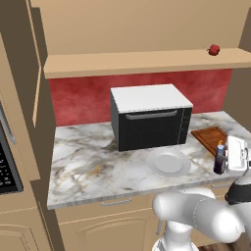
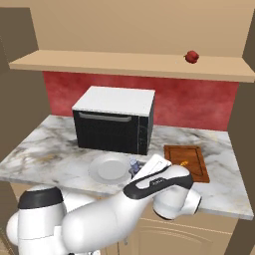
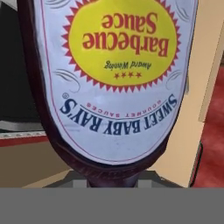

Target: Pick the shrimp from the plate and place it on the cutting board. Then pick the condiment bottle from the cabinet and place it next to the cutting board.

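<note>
The small slim condiment bottle (image 1: 219, 158), dark purple-brown with a pale cap, is held upright in the air above the front part of the marbled table (image 1: 93, 166), between the round white plate (image 1: 168, 162) and the reddish-brown wooden cutting board (image 1: 212, 138). The end effector (image 1: 230, 159) is partly closed around it, the label filling the hand view, probably to set it beside the board. The tiny orange shrimp (image 2: 184, 163) already lies on the board.

- black oven w/ white top (image 1: 149, 117), on marble counter (image 1: 88, 162), against red back wall (image 1: 78, 98)
- small red fruit, prob. apple (image 1: 213, 49), up on the tan shelf, far right
- dark appliance w/ keypad, maybe microwave (image 1: 7, 164), left edge
</note>
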